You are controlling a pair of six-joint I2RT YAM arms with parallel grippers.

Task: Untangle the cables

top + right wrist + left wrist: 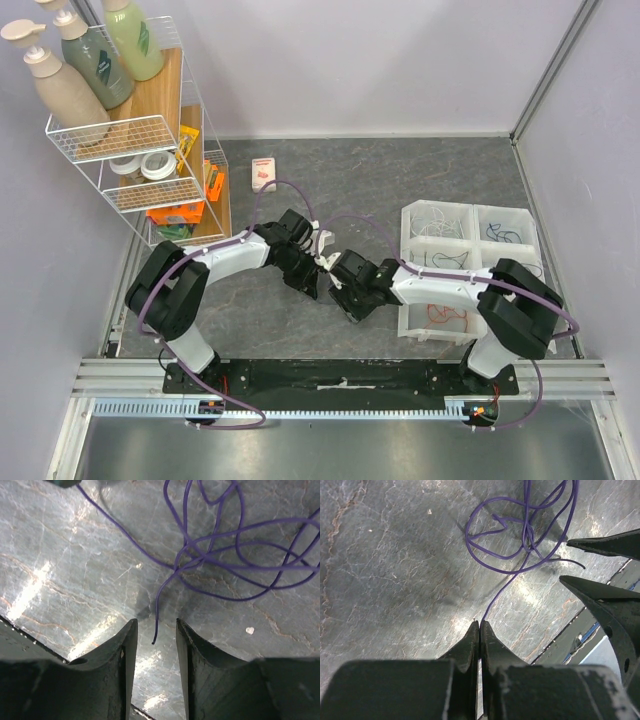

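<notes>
**Top external view.** The left gripper (312,250) and right gripper (338,268) meet tip to tip at frame centre, over the grey stone-patterned tabletop (400,180). From here I cannot tell how either pair of jaws stands, and any cable between them is too thin to see. At centre right sits a white plastic compartmented tray (472,207). Its upper-left cell holds a white strand (437,220), its upper-right cell a dark blue strand (505,237), and its lower-left cell an orange-red strand (445,315). A white wire rack (140,130) carrying pump bottles stands at upper left.

**Left wrist view.** At lower centre, the left gripper (479,630) has its fingers pressed together, pinching one end of a thin, flexible purple cable (526,536). The cable runs up to a knotted tangle of loops at upper right. The right gripper's black fingers (605,605) enter from the right edge, spread apart, with their tips just beside the tangle.

**Right wrist view.** At lower centre, the right gripper (156,621) stands spread. A free end of the purple cable (176,566) hangs in the gap and touches neither finger. The loops fill the upper right of the frame. One strand leads off to the upper-left corner.
</notes>
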